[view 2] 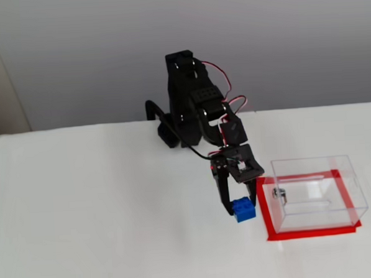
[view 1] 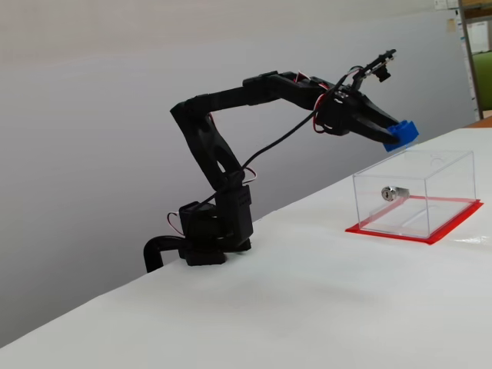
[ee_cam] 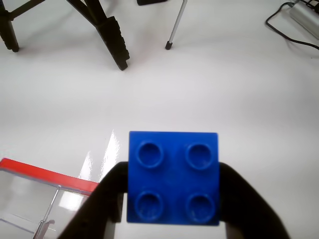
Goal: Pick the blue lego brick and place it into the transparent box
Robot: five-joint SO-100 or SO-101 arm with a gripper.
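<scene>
Resting under everything: the white table (view 1: 254,307), which carries my base and the box in both fixed views.
Arm: my black arm (view 1: 231,115) rises from its base near the table's back edge, bends at the elbow and reaches out level toward the box, with red and black wires looping along it.
Box: the transparent box (view 1: 430,173) stands upright on its red flat base (view 1: 453,224); a small silver lock part (view 1: 393,192) sits on the wall facing me. In the wrist view only its corner and a strip of red show at the lower left.
Gripper: my gripper (view 1: 396,132) is raised off the table, beside the box and above the height of its top edge; in a fixed view (view 2: 240,209) it sits just left of the box's near left corner.
Fingers: my two black fingers (ee_cam: 246,199) are closed against opposite sides of the brick.
Brick: the blue lego brick (ee_cam: 173,178) is clamped between them, in the air, four round studs facing the wrist camera, outside the box.
</scene>
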